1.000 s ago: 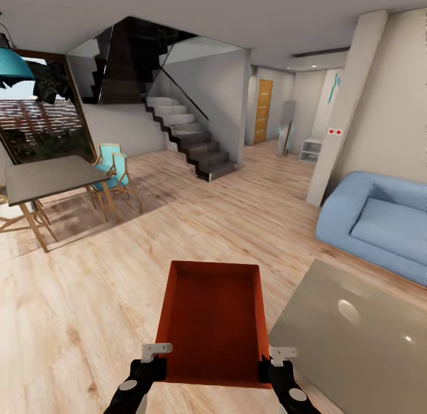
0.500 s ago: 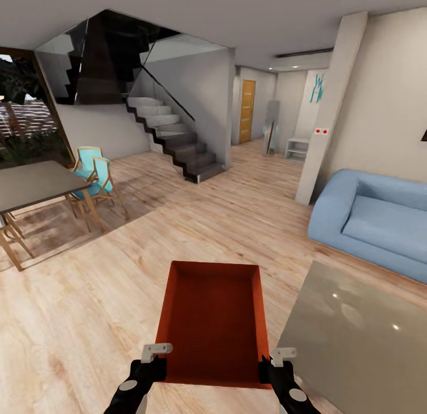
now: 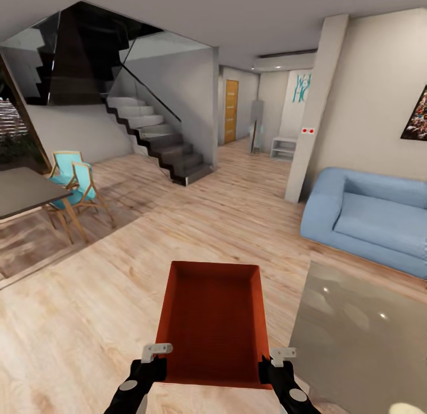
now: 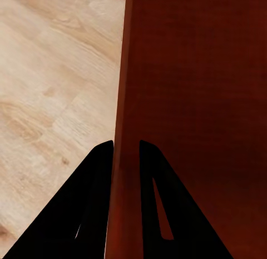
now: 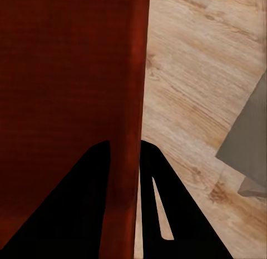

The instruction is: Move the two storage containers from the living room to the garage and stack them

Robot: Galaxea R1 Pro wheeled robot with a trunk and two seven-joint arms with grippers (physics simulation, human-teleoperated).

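Transport step: left gripper [image 3: 155, 357] and right gripper [image 3: 274, 362] each clamp a side wall of one storage container [image 3: 212, 322]. Next: drive toward garage.

Matt rust-red container [image 3: 213, 322], wood-plank floor [image 3: 89, 319], glossy table [image 3: 362, 337]

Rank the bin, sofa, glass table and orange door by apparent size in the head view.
Glass table and bin look alike, both near the camera, so unranked. Then sofa. Smallest: orange door, far away.
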